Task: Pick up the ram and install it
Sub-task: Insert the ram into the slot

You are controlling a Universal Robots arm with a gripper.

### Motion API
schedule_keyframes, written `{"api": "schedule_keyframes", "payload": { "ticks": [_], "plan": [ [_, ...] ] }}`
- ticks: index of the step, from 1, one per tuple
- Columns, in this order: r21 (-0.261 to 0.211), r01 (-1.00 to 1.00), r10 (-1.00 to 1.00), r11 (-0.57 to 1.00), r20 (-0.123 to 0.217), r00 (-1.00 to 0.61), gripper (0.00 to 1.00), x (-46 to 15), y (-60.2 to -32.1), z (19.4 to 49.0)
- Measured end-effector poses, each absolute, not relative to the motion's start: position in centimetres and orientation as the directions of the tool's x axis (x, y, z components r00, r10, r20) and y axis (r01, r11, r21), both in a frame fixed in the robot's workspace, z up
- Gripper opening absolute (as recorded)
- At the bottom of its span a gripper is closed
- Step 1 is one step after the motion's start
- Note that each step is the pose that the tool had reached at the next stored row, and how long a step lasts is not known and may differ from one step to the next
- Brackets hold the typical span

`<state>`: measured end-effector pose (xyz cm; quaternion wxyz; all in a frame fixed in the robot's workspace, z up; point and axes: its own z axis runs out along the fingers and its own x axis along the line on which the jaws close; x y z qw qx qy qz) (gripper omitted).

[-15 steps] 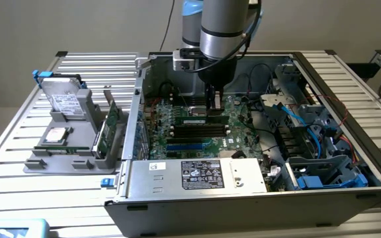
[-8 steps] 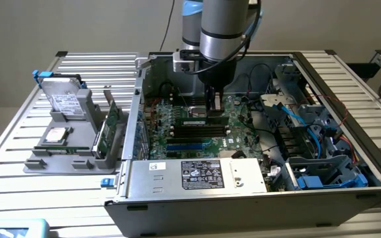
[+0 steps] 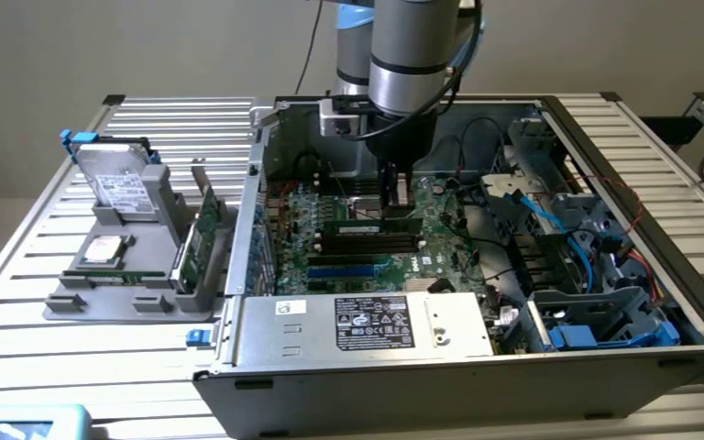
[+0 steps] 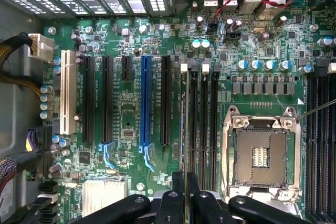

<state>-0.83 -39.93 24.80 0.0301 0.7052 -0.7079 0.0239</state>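
Inside the open computer case (image 3: pixel 597 165) my gripper (image 3: pixel 395 209) reaches straight down over the motherboard's (image 3: pixel 327 257) memory slots (image 3: pixel 370 243). The ram (image 3: pixel 374 223), a slim green stick with black chips, is held upright over the memory slot nearest the case's front, right under the fingertips. In the wrist view the gripper (image 4: pixel 185 192) is shut on the ram (image 4: pixel 184 129), which shows edge-on as a thin line over the first of the black memory slots (image 4: pixel 205 124). Whether the stick is fully seated cannot be told.
A grey holder (image 3: pixel 120 275) at the exterior view's left carries a hard drive (image 3: pixel 120 183) and taller green expansion cards (image 3: pixel 205 229). The power supply (image 3: pixel 365 321) fills the case's front. The CPU socket (image 4: pixel 260 156), a blue slot (image 4: pixel 146 103) and cables (image 3: pixel 548 220) crowd the board.
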Motion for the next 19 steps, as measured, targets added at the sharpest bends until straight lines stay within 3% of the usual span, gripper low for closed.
{"api": "schedule_keyframes", "payload": {
  "ticks": [19],
  "plan": [
    [0.008, -1.0, -0.996, -0.007, 0.089, 0.007, 0.14, -0.95, -39.28, 23.91]
  ]
}}
